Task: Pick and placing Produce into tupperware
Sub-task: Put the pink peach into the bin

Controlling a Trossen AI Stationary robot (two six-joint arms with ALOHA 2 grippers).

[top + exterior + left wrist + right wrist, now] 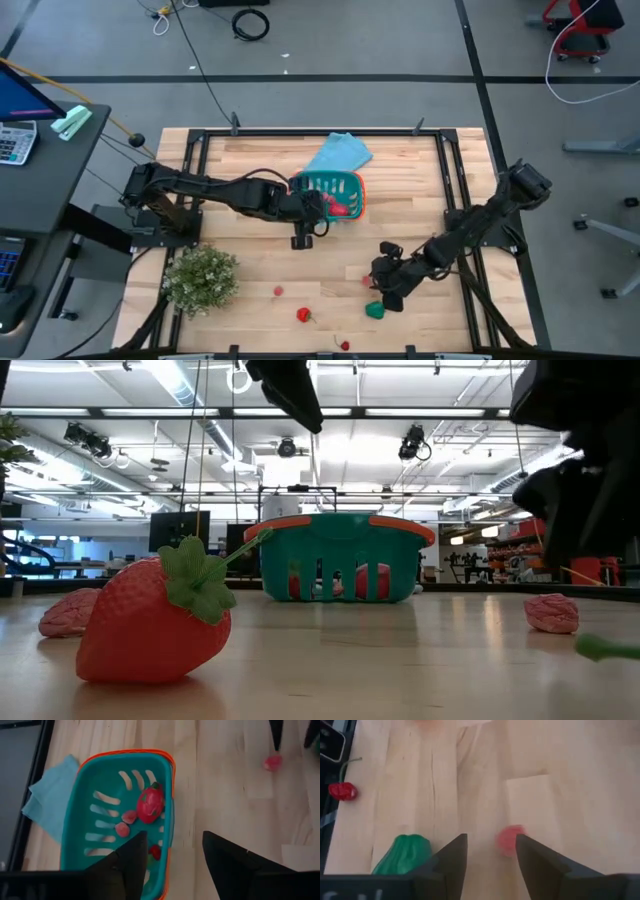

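The teal tupperware basket with an orange rim stands at the table's middle, far side. It holds a red strawberry and small pink pieces. My left gripper hovers open over the basket's rim and holds nothing. My right gripper is open above the table, right of centre near the near edge, with a small red piece just ahead of its fingers. A green piece lies beside it. More red produce lies loose.
A light-blue cloth lies behind the basket. A bushy potted plant stands at the near left. A red piece with a stem lies off to the side of my right gripper. Bare wood spreads between plant and basket.
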